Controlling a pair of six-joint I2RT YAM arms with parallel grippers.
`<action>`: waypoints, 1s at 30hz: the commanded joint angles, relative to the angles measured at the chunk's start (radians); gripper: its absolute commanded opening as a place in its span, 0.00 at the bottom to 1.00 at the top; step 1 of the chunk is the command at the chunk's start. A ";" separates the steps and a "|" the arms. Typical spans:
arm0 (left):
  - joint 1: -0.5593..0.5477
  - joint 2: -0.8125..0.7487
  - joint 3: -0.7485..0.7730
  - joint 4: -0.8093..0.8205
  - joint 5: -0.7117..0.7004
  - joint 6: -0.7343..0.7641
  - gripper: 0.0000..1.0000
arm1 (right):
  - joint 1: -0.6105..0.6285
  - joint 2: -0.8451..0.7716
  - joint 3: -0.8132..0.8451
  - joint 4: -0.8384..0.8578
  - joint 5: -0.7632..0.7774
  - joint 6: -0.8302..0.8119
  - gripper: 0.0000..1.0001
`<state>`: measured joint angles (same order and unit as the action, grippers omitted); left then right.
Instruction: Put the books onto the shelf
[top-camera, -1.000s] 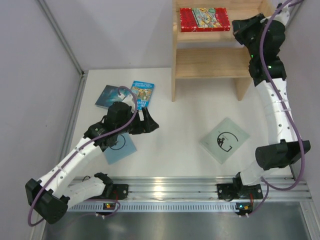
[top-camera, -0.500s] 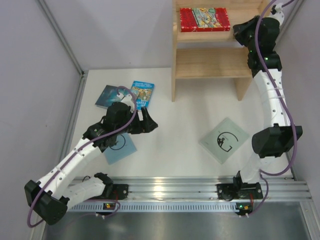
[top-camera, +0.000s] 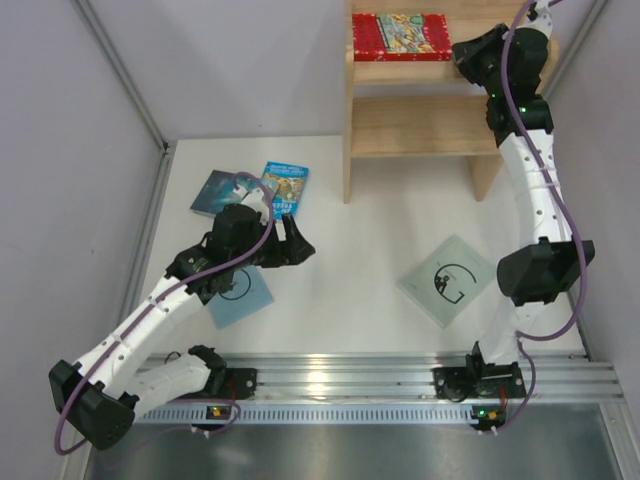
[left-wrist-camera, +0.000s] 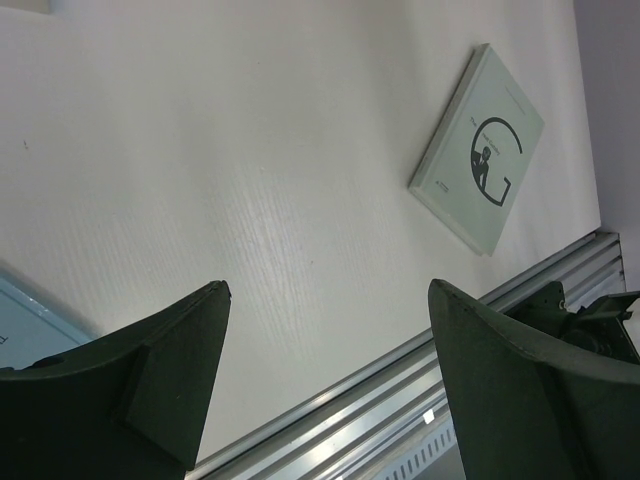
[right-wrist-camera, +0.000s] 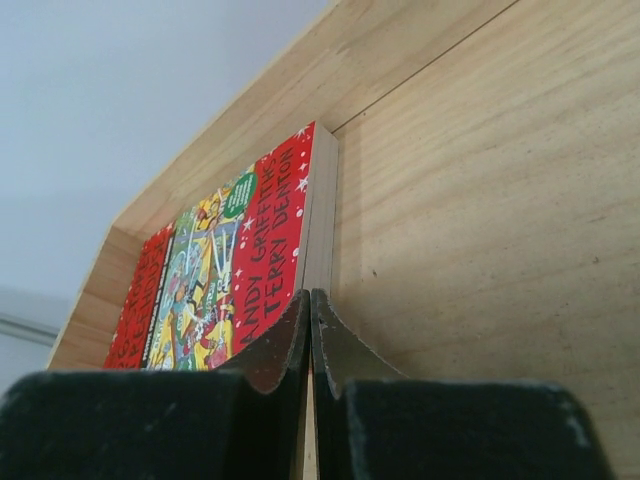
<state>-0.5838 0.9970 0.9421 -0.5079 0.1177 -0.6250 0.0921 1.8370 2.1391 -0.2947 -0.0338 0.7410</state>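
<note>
**One book shelved, four lying on the counter**

The red book (top-camera: 403, 36) is lying flat on the top tier of the shelf (top-camera: 420, 125). The right fingers (right-wrist-camera: 280, 350) are pressing together with nothing between them, their tips sitting at the book's near edge and seeming to touch it. A shove from here is risking a skewed book, or one sliding too far along the tier. A careless pull away could be dragging the cover along or knocking the arm against the side panel.

The left fingers (left-wrist-camera: 170, 360) are standing wide apart, holding nothing and hovering over bare counter (top-camera: 360, 260). One pale book (top-camera: 248, 302) is lying partly under that arm. The bright blue book (top-camera: 283, 188) and the dark teal book (top-camera: 215, 192) are lying just beyond it, touching each other. The other pale book (top-camera: 450, 278) is lying well apart, nearer the right arm. All four are thin and flat, so a pick is likely risking fingers scraping the counter, or pushing a book along instead of getting under it.
</note>
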 joint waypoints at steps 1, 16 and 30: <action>0.004 -0.023 0.011 0.032 -0.015 0.019 0.86 | 0.024 0.030 0.045 0.005 -0.044 0.008 0.00; 0.002 -0.004 0.053 0.012 -0.053 0.022 0.85 | -0.003 0.013 0.068 -0.006 -0.040 -0.026 0.14; 0.004 0.005 0.167 -0.070 -0.102 0.065 0.87 | -0.037 -0.168 0.019 -0.093 0.035 -0.140 0.80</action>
<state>-0.5831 1.0039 1.0332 -0.5743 0.0383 -0.5953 0.0620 1.7664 2.1719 -0.3672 0.0132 0.6346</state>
